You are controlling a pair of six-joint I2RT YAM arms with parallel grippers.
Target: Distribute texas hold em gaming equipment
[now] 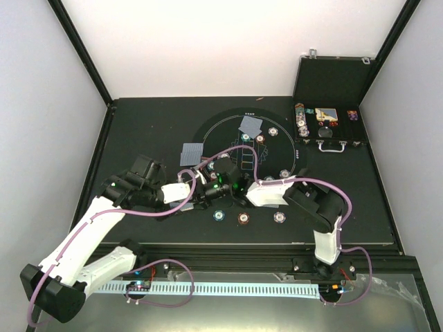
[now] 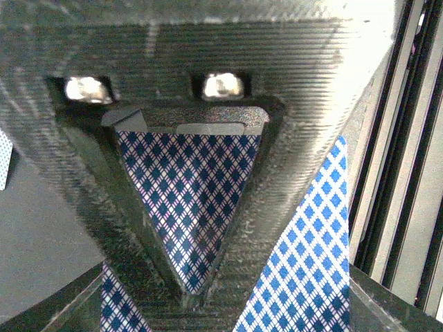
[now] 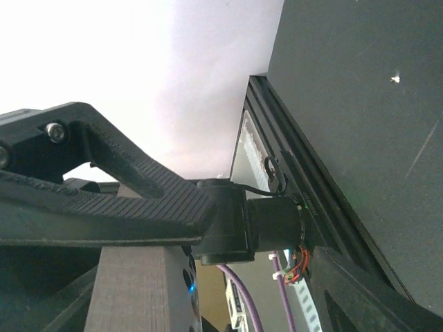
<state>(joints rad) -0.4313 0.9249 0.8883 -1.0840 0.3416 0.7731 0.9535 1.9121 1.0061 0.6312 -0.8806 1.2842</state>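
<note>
- My left gripper [image 1: 185, 194] is pressed together on a pack of playing cards [image 2: 188, 207]. Its wrist view shows their blue diamond backs filling the gap between the black fingers [image 2: 297, 138].
- My right gripper [image 1: 208, 188] faces it, just beside it and nearly tip to tip. Its fingers [image 3: 360, 297] stand apart at the lower corners of its wrist view, and I cannot tell whether they touch a card.
- The left arm rises from its base at near left, bends at the elbow and turns right toward the table's middle.
- The right arm stands up from its base at near right, folds, and reaches left over the round black mat [image 1: 277, 155].
- Three poker chips [image 1: 243, 218] lie in a row nearer than the grippers.
- Loose cards [image 1: 192, 152] lie at the mat's left edge.
- An open black case [image 1: 331, 104] stands at far right.
</note>
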